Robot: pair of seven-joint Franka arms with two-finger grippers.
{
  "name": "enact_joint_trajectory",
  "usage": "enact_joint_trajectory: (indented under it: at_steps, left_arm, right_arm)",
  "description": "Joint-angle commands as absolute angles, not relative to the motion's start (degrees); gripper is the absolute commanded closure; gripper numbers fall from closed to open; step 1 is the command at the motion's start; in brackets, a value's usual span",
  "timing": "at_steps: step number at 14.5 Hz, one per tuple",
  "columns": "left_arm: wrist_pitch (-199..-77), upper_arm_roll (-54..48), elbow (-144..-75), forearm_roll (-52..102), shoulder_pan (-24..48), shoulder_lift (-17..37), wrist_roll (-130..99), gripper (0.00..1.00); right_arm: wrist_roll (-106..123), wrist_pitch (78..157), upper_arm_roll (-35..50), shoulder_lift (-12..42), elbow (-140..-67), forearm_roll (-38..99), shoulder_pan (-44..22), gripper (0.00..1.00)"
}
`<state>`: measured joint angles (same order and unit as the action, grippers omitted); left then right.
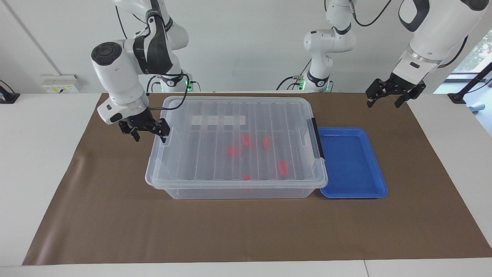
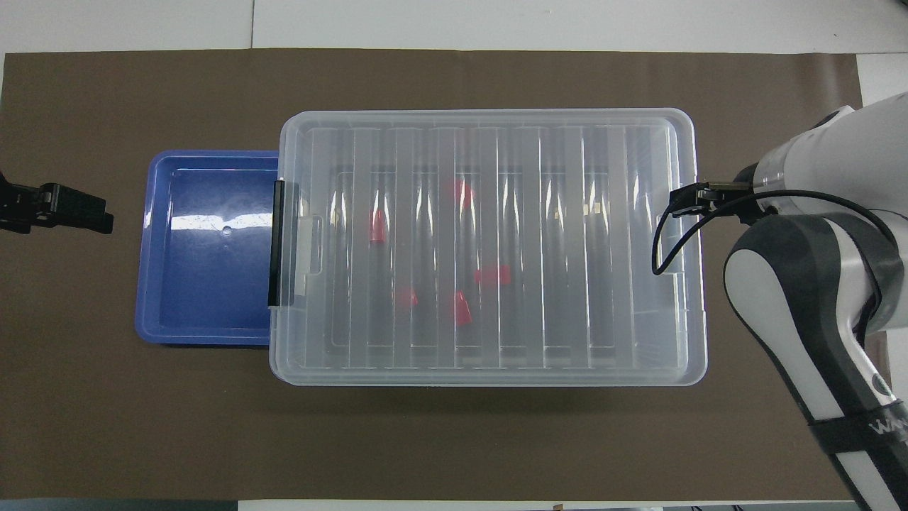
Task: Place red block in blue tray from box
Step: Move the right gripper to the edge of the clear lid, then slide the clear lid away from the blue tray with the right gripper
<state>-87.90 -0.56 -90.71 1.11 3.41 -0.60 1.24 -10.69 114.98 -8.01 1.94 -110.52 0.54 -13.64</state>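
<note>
Desk: I see a white desk (image 1: 38, 154) under a brown mat (image 1: 115, 223), with a white wall at the robots' end.
Box: the box (image 1: 215, 169) sits mid-mat, lid on.
Red block: I count five inside; the red block (image 1: 283, 167) lies nearest the latch end.
Blue tray: the blue tray (image 1: 351, 161) touches the box toward the left arm's end.
Right gripper: the right gripper (image 1: 148, 132) hangs at the box's unlatched end, fingers apart.
Left gripper: the left gripper (image 1: 386, 98) waits over the mat edge, fingers apart.
Room: I have bare mat around the box's long sides.
</note>
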Motion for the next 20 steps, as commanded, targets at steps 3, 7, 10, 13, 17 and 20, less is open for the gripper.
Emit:
enact_joint_trajectory:
  at_steps: [3,7,10,13,17,20]
  left_arm:
    - [-88.2,-0.6,-91.6,1.8,2.9,-1.2,1.8,0.00]
    - [-88.2,-0.6,-91.7,1.8,2.9,-1.2,1.8,0.00]
    - [-88.2,-0.6,-91.6,1.8,2.9,-1.2,1.8,0.00]
    - [-88.2,-0.6,-91.6,1.8,2.9,-1.2,1.8,0.00]
    - [-88.2,-0.6,-91.6,1.8,2.9,-1.2,1.8,0.00]
    - [-88.1,-0.6,-91.6,1.8,2.9,-1.2,1.8,0.00]
  right_arm:
    - [-10.5,116.9,-7.9,0.9,-113.6,1.1,-12.8,0.00]
    - [-8.4,117.2,-8.0,0.3,-115.8,1.1,-11.3,0.00]
    - [-2.0,117.2,-8.0,0.3,-115.8,1.1,-7.8,0.00]
    - [2.7,118.8,-8.0,0.3,-116.6,1.1,-5.5,0.00]
    - [7.9,118.8,-8.0,0.3,-116.6,0.6,-2.4,0.00]
    - [13.0,118.7,-8.0,0.4,-116.2,0.5,0.6,0.00]
